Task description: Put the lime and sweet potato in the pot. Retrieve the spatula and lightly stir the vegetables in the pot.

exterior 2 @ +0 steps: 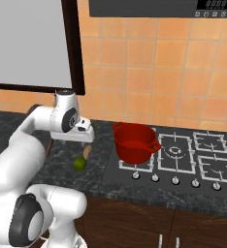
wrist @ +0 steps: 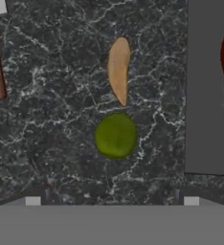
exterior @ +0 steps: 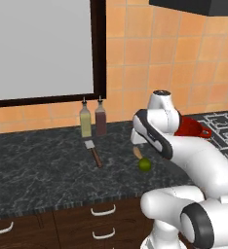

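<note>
The gripper [wrist: 112, 201] hangs over the dark counter [wrist: 47, 143] with its jaws spread wide and nothing between them. The lime [wrist: 115, 135] lies on the counter right below it, between the fingertip lines, and the sweet potato [wrist: 119, 70] lies just beyond the lime, close but apart. The spatula [exterior: 93, 152] rests well off to the hand's left, and the red pot [exterior 2: 134, 141] stands on the stove [exterior 2: 193, 155] to its right.

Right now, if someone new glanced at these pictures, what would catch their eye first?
Probably the bright red pot on the stove's near-left burner. Next, the green lime on the dark counter, with the sweet potato just beyond it, both directly below the open hand. Further left lies the spatula, before two bottles.
</note>
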